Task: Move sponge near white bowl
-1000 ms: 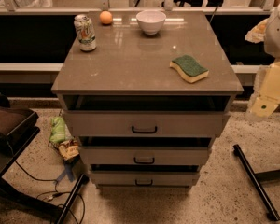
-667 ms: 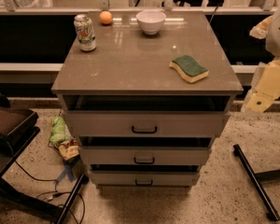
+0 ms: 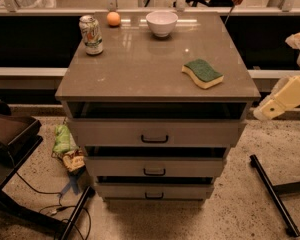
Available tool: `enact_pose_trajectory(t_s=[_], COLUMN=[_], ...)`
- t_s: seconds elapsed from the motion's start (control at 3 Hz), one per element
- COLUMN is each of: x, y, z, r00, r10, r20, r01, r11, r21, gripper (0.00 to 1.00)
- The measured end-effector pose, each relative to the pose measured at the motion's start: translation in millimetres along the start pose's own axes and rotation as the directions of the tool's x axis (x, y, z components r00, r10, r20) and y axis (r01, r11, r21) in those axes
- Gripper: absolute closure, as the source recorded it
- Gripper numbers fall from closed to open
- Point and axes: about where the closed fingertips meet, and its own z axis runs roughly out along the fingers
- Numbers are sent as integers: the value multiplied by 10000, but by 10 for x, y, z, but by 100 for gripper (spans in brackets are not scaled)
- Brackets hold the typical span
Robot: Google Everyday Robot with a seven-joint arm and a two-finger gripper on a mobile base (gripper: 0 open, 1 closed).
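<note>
Not begun: sponge lies near the desk's right edge, bowl well apart at the back edge. Claw hangs beyond the right edge; its state I cannot tell.

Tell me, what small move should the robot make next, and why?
Probably move the gripper across, over the green-topped yellow foam sponge. The gripper hangs off the right edge of the grey cabinet top, above its level, while the sponge lies at front right, apart from the round white bowl at the back.
</note>
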Motion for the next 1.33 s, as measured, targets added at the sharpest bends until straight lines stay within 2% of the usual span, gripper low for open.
enact_pose_trajectory(t_s=[0.33,0.67,1.0,1.33], x=[-57,-310,-428,-424], y=[-230,-513,-660,-657], z=[225,364,350,348], r00=[9834,9338,9137,9147], r10=[478,602,534,532], r20=[1749,3527,4028,4007], r01=[-581,-1113,-1344,-1335], r11=[9968,9857,9753,9754], r21=[543,1263,1755,1752], gripper=[0,0,0,0])
